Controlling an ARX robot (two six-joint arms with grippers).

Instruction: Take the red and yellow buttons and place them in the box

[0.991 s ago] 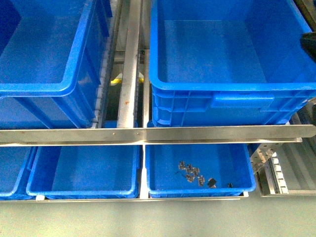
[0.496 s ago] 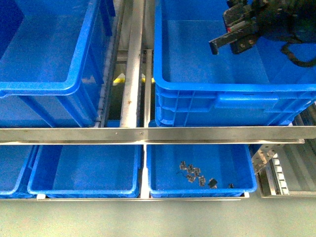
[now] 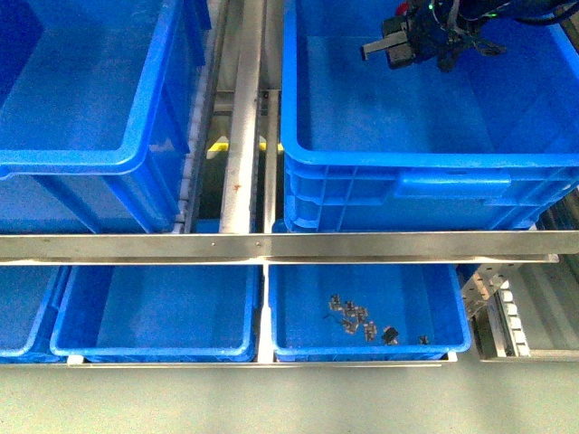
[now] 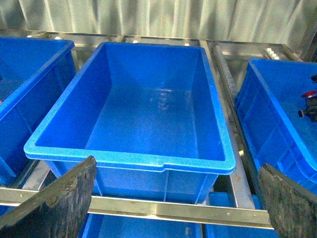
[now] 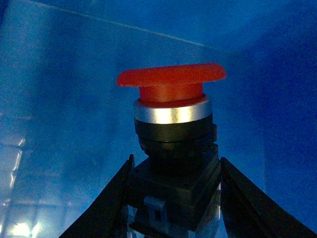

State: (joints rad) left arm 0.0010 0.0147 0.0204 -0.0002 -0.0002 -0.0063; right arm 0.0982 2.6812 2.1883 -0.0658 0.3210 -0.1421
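A red button (image 5: 171, 79), red mushroom cap over a silver ring and black block body, fills the right wrist view. My right gripper (image 5: 173, 196) is shut on its body, one dark finger (image 5: 111, 203) on each side. In the front view the right gripper (image 3: 389, 50) hangs over the far part of the box (image 3: 407, 158), a deep blue bin with a ribbed front wall and handle recess. My left gripper (image 4: 173, 203) is open and holds nothing, facing a smooth-fronted blue bin (image 4: 129, 157). At that view's edge the red button (image 4: 309, 95) shows over the box (image 4: 260, 114). No yellow button is in view.
A smooth-fronted big blue bin (image 3: 90, 163) stands left of the box, with a metal channel (image 3: 240, 108) between them. A steel rail (image 3: 271, 246) crosses in front. Below it are shallow blue trays (image 3: 154, 348); the right tray (image 3: 362, 350) holds several small dark parts (image 3: 353, 316).
The right arm came into the front view from the right and now hangs over the box, having moved a little further back and left in the last half second.
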